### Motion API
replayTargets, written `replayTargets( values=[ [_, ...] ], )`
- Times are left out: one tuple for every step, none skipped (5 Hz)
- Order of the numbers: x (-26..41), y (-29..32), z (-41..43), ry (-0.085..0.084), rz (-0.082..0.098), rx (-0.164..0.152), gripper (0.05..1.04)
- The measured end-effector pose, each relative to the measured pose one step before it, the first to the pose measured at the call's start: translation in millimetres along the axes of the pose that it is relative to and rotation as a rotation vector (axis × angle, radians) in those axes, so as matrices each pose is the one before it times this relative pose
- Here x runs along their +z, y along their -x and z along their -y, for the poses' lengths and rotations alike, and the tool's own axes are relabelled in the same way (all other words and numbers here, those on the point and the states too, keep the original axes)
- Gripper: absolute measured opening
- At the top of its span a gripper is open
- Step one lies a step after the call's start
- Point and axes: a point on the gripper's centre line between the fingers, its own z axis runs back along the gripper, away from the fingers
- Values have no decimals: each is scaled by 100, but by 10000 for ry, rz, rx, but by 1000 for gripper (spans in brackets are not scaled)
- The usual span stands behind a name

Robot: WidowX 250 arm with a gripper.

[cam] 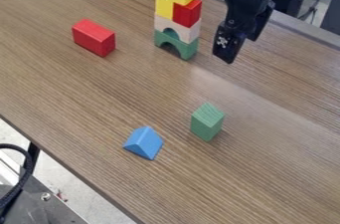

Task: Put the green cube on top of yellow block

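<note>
Here, green cube (207,122) on table (279,168); hand (237,50) near tower (183,15).

No text, labels, brands, numbers or signs legible on anything in view.

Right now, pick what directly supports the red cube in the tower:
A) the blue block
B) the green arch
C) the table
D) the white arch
D: the red cube sits on the white arch, which in turn rests on the green arch.
</note>
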Motion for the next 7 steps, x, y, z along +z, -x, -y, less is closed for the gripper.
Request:
replayTargets(
  values=[
    [-1106, 71, -587, -390, 67, -55, 999],
    [-931, 135, -1268, -443, 16, -341, 999],
    [-408, 454, -663, -233, -25, -325, 999],
    [-204, 547, -979, -227, -327, -297, 999],
    [-289, 471, -459, 207, -251, -144, 999],
    [-440, 443, 28, 274, 153, 285, 999],
    [-317, 349, -196, -222, -85, 34, 999]
  ],
)
